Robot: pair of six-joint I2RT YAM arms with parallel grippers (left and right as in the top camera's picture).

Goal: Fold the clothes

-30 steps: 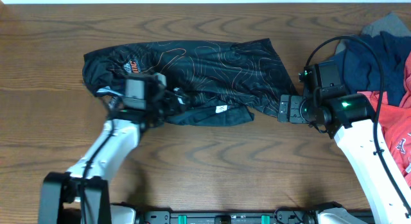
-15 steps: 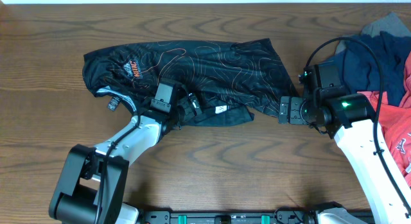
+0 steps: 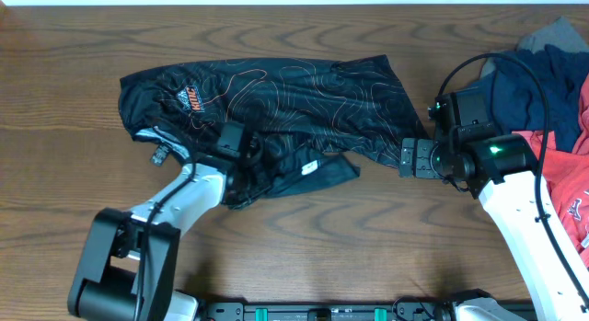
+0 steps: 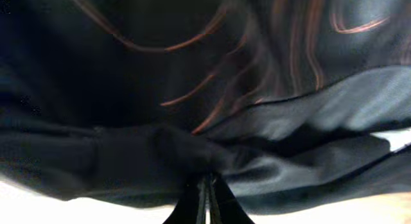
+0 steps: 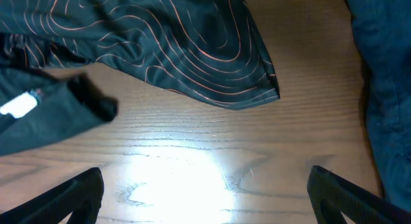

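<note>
The black jersey (image 3: 294,100) with thin orange contour lines lies spread out on the wooden table (image 3: 304,229), left of centre. My left gripper (image 3: 250,165) is shut on the jersey's front hem. In the left wrist view the fingertips (image 4: 207,193) meet with dark cloth (image 4: 192,147) bunched between them. My right gripper (image 3: 405,156) stands open just off the jersey's right front corner (image 5: 273,89). Its fingers (image 5: 64,198) are wide apart over bare wood, with nothing between them. More clothes sit in a pile at the right edge: navy (image 3: 525,91), red (image 3: 575,174) and grey (image 3: 552,31).
The pile of garments crowds the table's right edge behind my right arm, and the navy cloth (image 5: 385,89) fills the right side of the right wrist view. A white tag (image 3: 310,166) shows on the jersey's folded front flap. Bare wood runs along the front.
My left gripper has swung onto the jersey's front hem and closed on it. The front flap has shifted and bunched slightly toward the front left. The right arm has not moved.
</note>
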